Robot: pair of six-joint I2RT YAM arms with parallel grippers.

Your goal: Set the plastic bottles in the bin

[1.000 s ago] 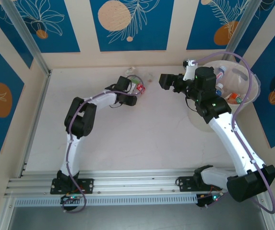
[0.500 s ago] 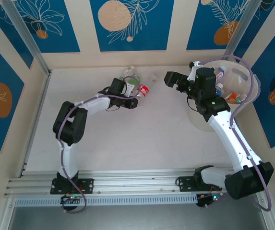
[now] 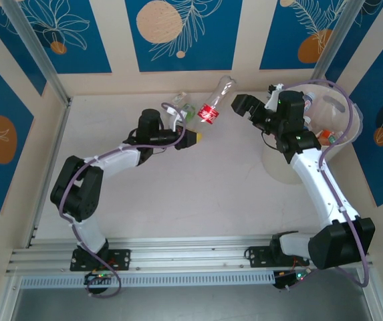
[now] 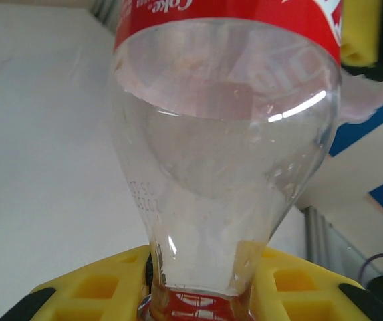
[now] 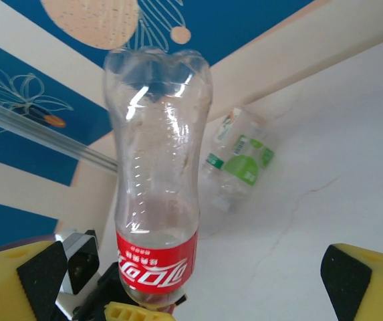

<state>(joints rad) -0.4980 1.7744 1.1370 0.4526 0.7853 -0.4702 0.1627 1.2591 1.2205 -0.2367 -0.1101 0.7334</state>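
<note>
- Bin (image 3: 353,114) stands at the far right corner of the table (image 3: 178,194), just behind the right arm's wrist. A few plastic bottles lie inside; one with an orange-and-white label (image 3: 325,136) shows clearly, the others are partly hidden by the arm.
- Left gripper (image 3: 195,136) is pinched on the neck of a red-label bottle (image 3: 212,107). The bottle is lifted off the table, base up and tilted toward the far wall. Its clear body looks empty.
- This bottle is outside the bin, between the two grippers.
- Right gripper (image 3: 250,109) has its jaws spread wide and grips nothing; it hangs near the raised bottle.
- Green-label bottles (image 5: 241,160) lie on the table by the far wall.
</note>
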